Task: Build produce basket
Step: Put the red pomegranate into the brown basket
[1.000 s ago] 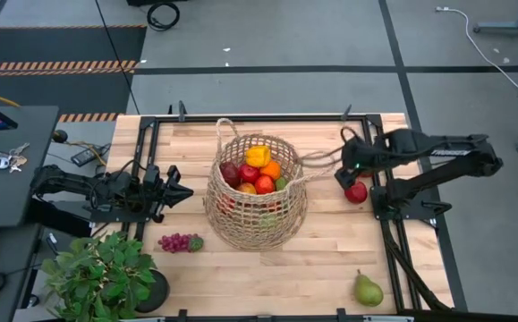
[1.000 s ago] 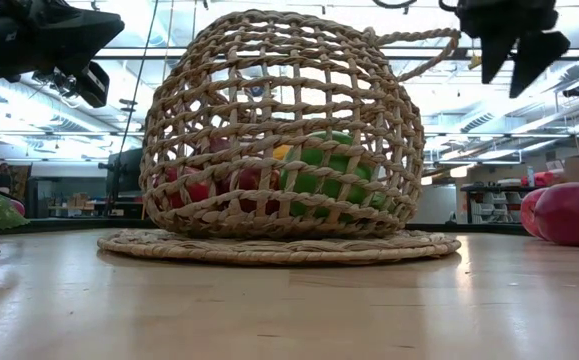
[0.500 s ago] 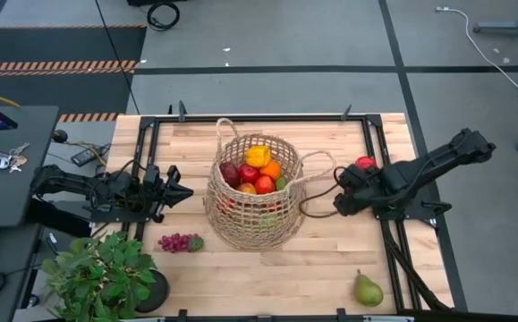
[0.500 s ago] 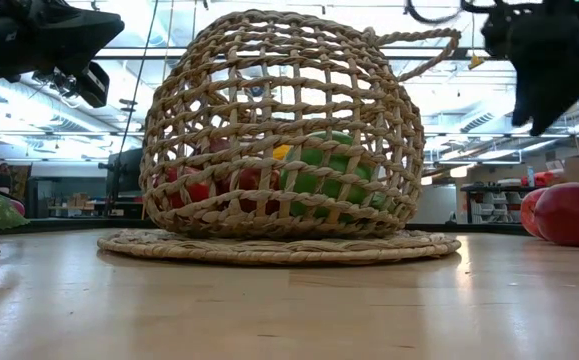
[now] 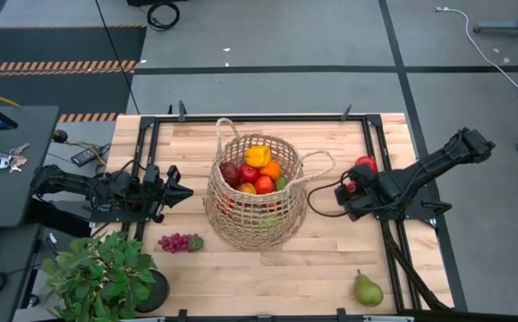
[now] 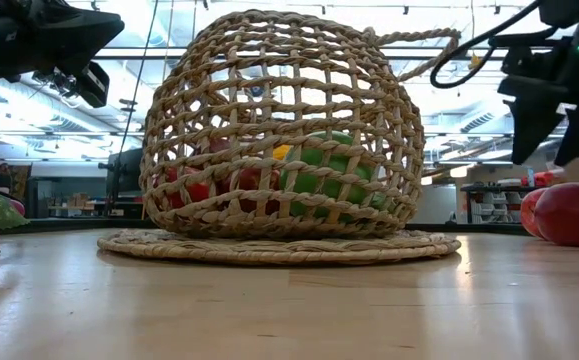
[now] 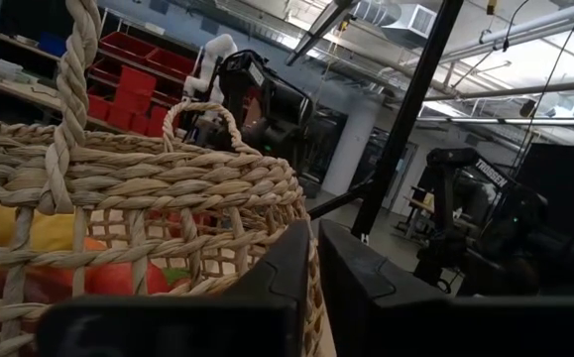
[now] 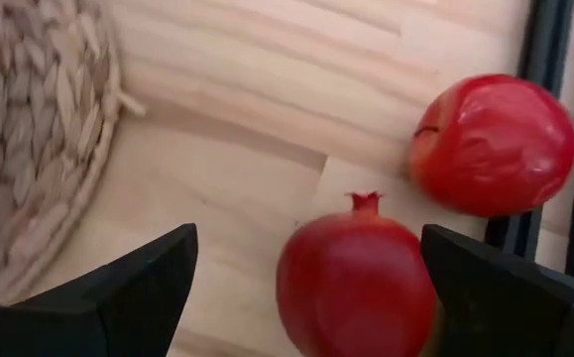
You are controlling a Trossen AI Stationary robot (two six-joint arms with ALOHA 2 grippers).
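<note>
**Pomegranate lined up for pickup**

Hovered wide open, right gripper [image 8: 306,288] straddling the pomegranate [image 8: 356,278] on the table, red apple [image 8: 492,144] just beside. Stood mid-table, basket [image 5: 257,219], already holding fruit. Waited closed and empty beside it, left gripper [image 5: 176,191]. Judged next: descend, close on pomegranate, carry to basket.

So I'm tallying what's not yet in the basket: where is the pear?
In the high view the pear stands alone near the table's front right corner, well clear of the basket and nearer the front than the right hand.
</note>
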